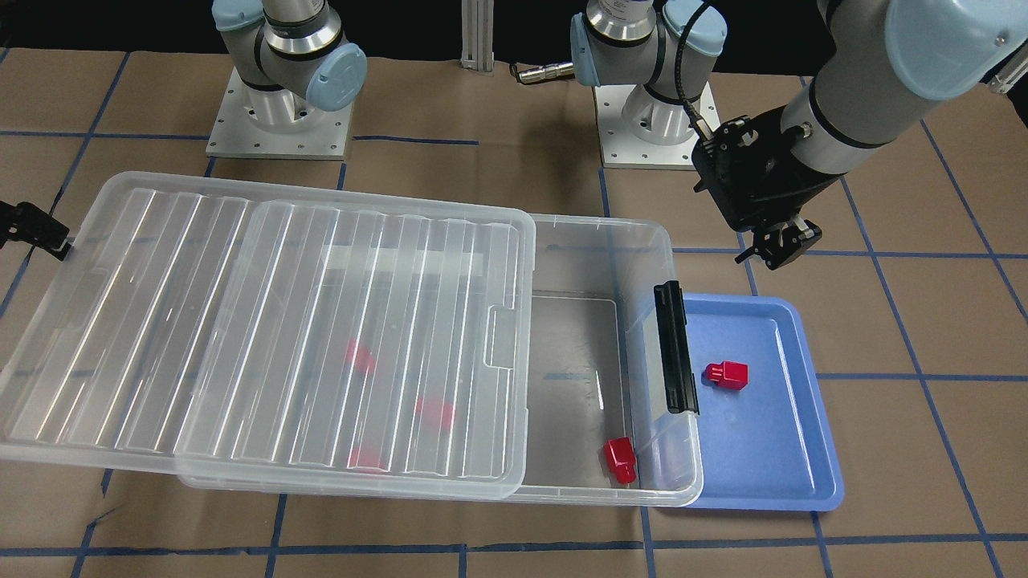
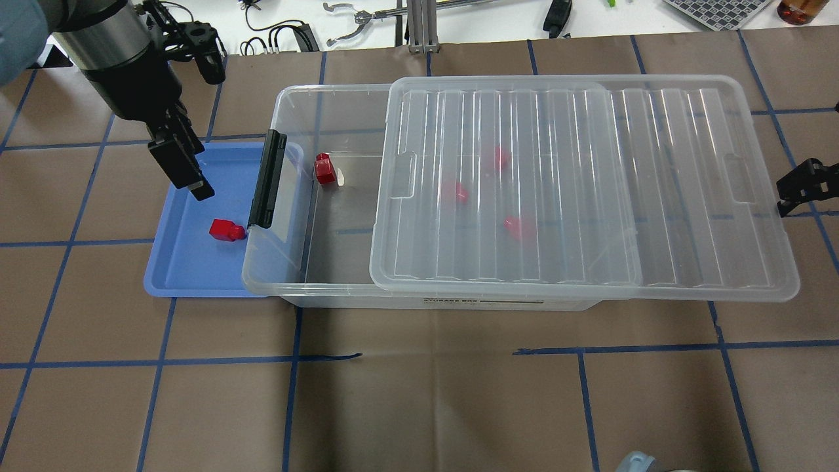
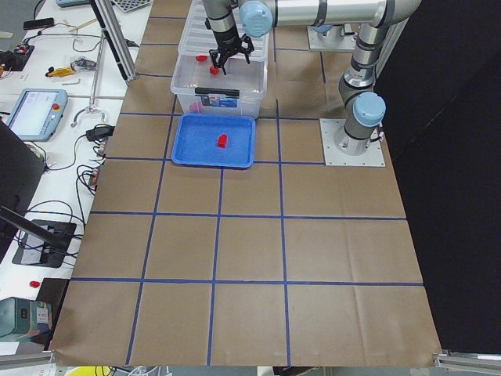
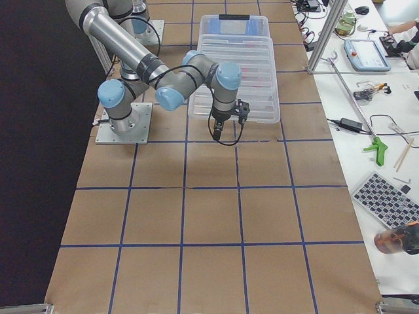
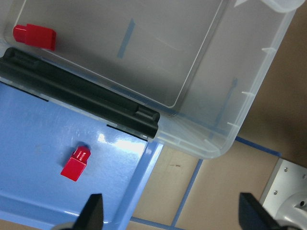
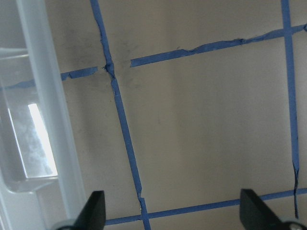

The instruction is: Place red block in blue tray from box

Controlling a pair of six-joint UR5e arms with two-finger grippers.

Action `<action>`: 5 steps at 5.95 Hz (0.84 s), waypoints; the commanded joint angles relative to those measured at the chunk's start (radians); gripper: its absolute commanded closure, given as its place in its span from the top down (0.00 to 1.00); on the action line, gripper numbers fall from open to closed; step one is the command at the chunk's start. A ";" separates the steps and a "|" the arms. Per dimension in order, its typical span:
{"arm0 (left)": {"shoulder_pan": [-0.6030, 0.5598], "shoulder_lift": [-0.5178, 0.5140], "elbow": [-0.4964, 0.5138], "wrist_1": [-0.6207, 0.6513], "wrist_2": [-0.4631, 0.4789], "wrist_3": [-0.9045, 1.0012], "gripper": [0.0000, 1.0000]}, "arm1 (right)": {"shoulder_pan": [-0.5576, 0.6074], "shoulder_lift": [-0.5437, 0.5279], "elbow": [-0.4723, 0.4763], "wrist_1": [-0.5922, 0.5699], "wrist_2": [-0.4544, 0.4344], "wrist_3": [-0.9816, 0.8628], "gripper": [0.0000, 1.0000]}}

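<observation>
Lying on its side, the red block (image 1: 727, 376) rested in the tray (image 1: 771, 478), just beside the box (image 1: 598, 241) at its latch (image 1: 673, 345) end. The left claw (image 1: 783, 243) hung released above the tray corner beside the box, gripping nothing. A second block (image 1: 620, 460) lay inside the box's uncovered latch end; three more showed blurred under the lid (image 1: 321, 321), which overhung the box's other end. The right claw (image 2: 801, 188) hung just beyond that end, likewise released.
</observation>
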 commanded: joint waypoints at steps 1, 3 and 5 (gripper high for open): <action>-0.074 0.022 0.009 0.000 -0.006 -0.270 0.98 | 0.031 -0.010 0.016 0.001 0.006 0.000 1.00; -0.152 0.024 0.006 0.082 -0.003 -0.624 0.98 | 0.095 -0.010 0.016 -0.001 0.005 0.005 1.00; -0.194 0.051 -0.015 0.182 0.011 -1.009 0.98 | 0.129 -0.019 0.018 0.007 0.005 0.048 1.00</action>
